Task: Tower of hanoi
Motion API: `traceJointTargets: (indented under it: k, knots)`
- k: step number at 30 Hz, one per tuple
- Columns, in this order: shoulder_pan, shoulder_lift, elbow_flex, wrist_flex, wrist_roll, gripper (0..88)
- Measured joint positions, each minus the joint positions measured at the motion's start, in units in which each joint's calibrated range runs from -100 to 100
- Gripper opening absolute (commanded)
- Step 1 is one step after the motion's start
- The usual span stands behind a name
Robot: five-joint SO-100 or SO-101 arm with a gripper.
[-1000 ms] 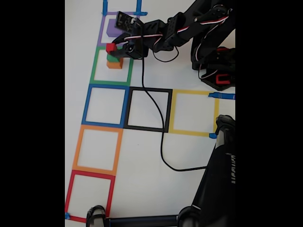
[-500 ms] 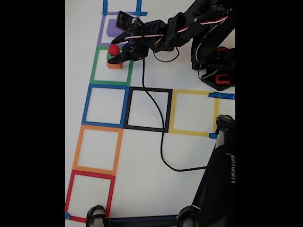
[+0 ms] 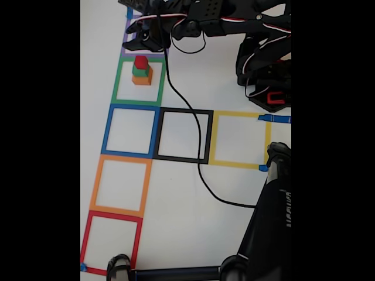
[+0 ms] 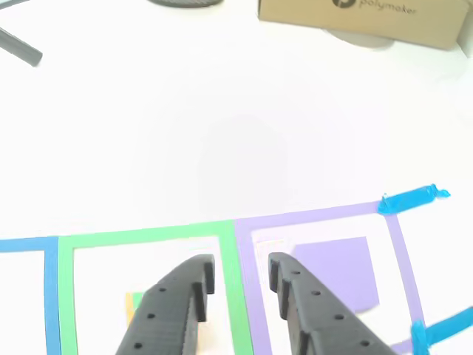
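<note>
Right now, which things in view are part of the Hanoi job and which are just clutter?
Job:
- red cube, on top of the stack
- green cube, middle
- orange cube, bottom, in the green tape square
- purple cube, in the purple tape square
- gripper, open and empty

Lying about:
- cardboard box
- black cable

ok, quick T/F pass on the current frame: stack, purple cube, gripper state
1. Red cube tops a stack in the green tape square. True.
2. The gripper holds the red cube. False: its jaws are empty, slightly apart.
3. Purple cube lies in the purple tape square. True.
4. Orange cube sits on the green cube. False: orange is at the bottom, green on it.
5. The stack stands in the black tape square. False: green square.
</note>
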Motion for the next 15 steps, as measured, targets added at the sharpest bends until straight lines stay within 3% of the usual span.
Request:
traceJointTargets:
  k: [10, 15]
  knots:
    - [8.43, -1.94, -33.82, 44.74, 0.0, 1.2]
    - [14.39, 0.17, -51.97, 60.38, 0.0, 1.2]
